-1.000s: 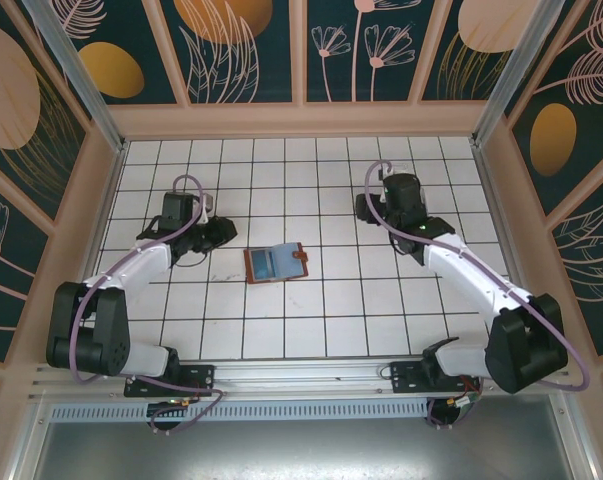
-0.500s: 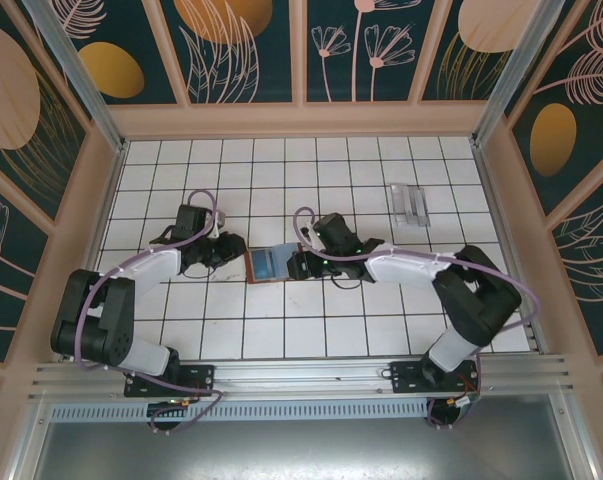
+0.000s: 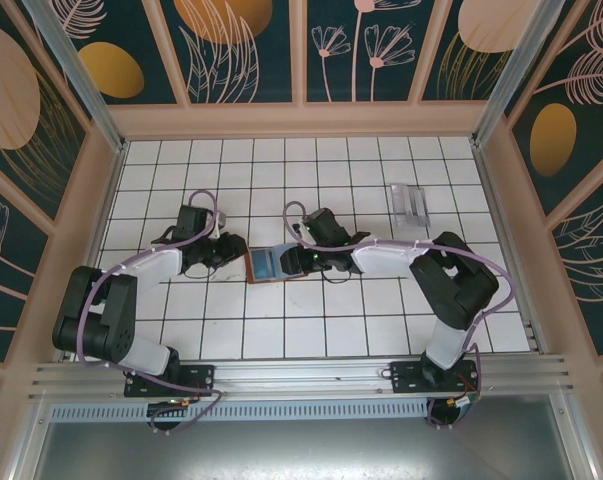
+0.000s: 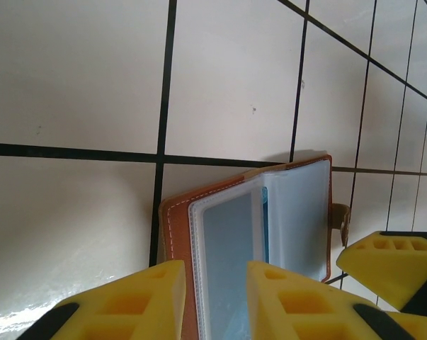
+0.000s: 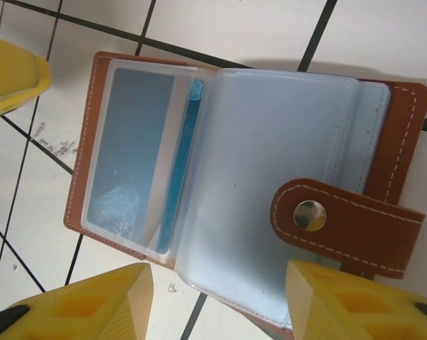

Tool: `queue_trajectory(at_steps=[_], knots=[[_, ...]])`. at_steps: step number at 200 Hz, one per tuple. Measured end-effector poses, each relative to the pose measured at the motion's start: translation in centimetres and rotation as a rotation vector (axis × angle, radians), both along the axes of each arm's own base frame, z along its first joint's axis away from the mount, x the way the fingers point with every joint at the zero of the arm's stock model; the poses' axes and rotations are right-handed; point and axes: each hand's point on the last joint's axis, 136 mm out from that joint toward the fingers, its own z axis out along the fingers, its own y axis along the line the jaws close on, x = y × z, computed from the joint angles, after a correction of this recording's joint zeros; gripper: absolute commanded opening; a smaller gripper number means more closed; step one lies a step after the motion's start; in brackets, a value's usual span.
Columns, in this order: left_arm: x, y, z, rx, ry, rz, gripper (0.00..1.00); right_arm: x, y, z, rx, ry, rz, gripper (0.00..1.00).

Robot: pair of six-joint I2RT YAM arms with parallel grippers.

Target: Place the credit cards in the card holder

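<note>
The table (image 3: 381,320) carries one card holder (image 3: 269,266) near its middle with one card (image 5: 132,159) showing in a clear sleeve, a clear plastic tray toward the far right corner, and two grippers, the left gripper (image 3: 235,252) and the right gripper (image 3: 290,262).

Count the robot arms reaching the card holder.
2: the left arm ends at the left edge of the holder, the right arm at its right edge. Nothing suggests a hidden one.
</note>
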Motion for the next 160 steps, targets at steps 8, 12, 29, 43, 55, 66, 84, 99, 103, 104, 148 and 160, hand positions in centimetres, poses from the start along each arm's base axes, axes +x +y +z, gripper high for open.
queue_trajectory(at_steps=[8,12,29,43,55,66,84,99,103,104,148,160], knots=[[0.0,0.0,0.0,0.000,0.001,0.000,0.30,0.0,0.0,-0.3,-0.006,0.005,0.000,0.54],[0.0,0.0,0.0,0.000,0.001,0.000,0.30,-0.1,-0.1,-0.5,-0.009,0.008,0.000,0.55],[0.0,0.0,0.0,0.002,0.000,-0.002,0.30,-0.2,-0.1,-1.0,-0.019,0.018,0.001,0.55],[0.0,0.0,0.0,0.002,-0.001,-0.002,0.30,-0.4,0.1,-1.3,-0.024,0.019,0.007,0.55],[0.0,0.0,-0.1,0.002,0.001,-0.003,0.30,-0.7,0.2,-1.4,-0.031,0.014,0.011,0.55],[-0.1,0.0,-0.4,0.004,0.010,-0.003,0.30,-0.9,0.4,-1.4,-0.037,0.009,0.016,0.55],[-0.2,0.0,-0.9,0.008,0.026,-0.003,0.30,-1.2,0.9,-1.4,-0.043,0.004,0.025,0.56],[-0.2,0.0,-1.2,0.006,0.034,-0.004,0.29,-1.2,1.3,-1.5,-0.046,0.000,0.031,0.56],[-0.2,0.0,-1.2,0.006,0.035,-0.005,0.28,-1.3,1.3,-1.5,-0.045,0.000,0.033,0.56],[-0.2,0.0,-1.3,0.006,0.036,-0.005,0.28,-1.3,1.4,-1.5,-0.044,0.000,0.033,0.56],[0.1,-0.3,-1.1,-0.014,0.026,-0.007,0.22,-0.9,2.2,-1.5,-0.035,0.000,0.032,0.55],[0.2,-0.4,-1.0,-0.016,0.020,-0.008,0.22,-0.8,2.4,-1.5,-0.026,0.001,0.026,0.55]])
